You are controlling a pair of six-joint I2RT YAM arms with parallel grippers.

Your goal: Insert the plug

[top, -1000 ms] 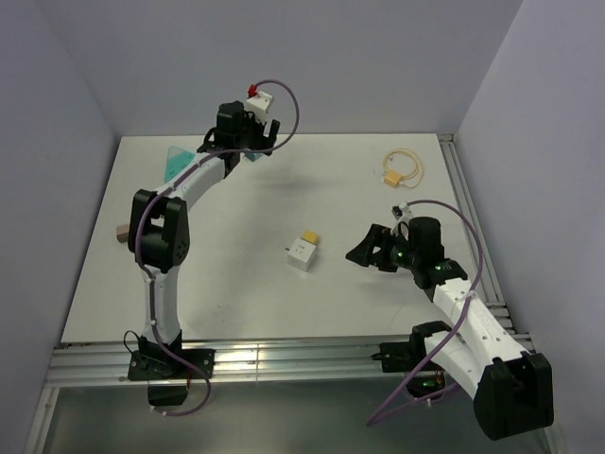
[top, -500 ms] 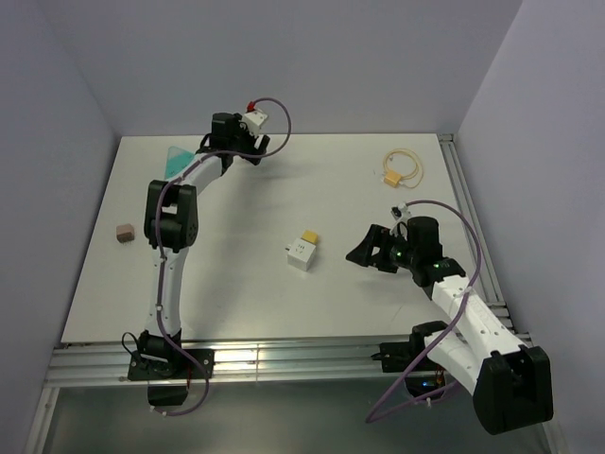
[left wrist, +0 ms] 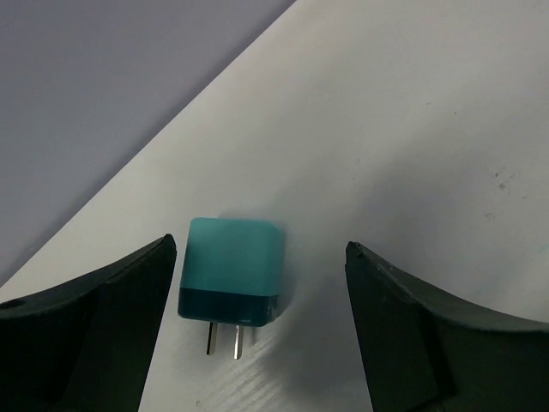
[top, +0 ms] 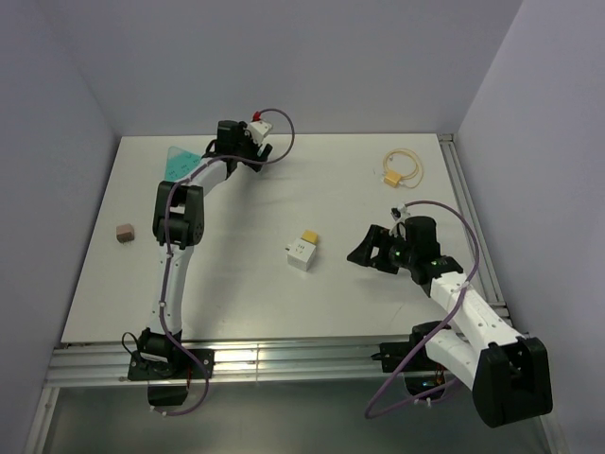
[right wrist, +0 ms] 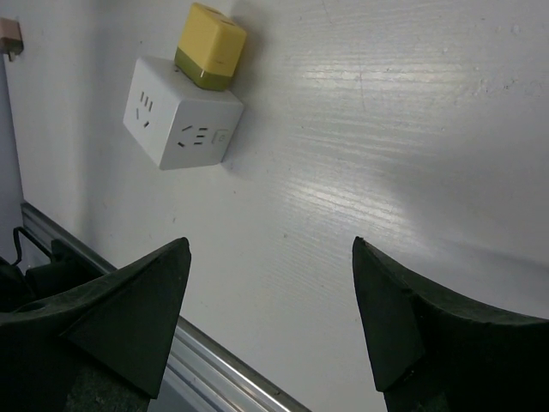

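Since a second ago the left arm has stretched out straighter, its elbow drawing a little toward the socket cube (top: 302,255). This has carried the left end effector (left wrist: 261,245) down to the far side of the tabletop (top: 359,189), well beyond the cube and to its left. Its jaws are released and stand on either side of the teal plug (left wrist: 230,270) without touching it. The plug lies flat on the tabletop with its two prongs pointing back toward the wrist camera.

The right arm has hardly shifted. The right end effector (right wrist: 270,244) hangs just to the right of the cube, facing it, jaws apart and grasping nothing. A yellow plug (right wrist: 211,46) sits touching the cube's far side. A coiled cable (top: 404,165) lies well beyond the cube to the right, and a small pink block (top: 123,232) lies well to the cube's left.
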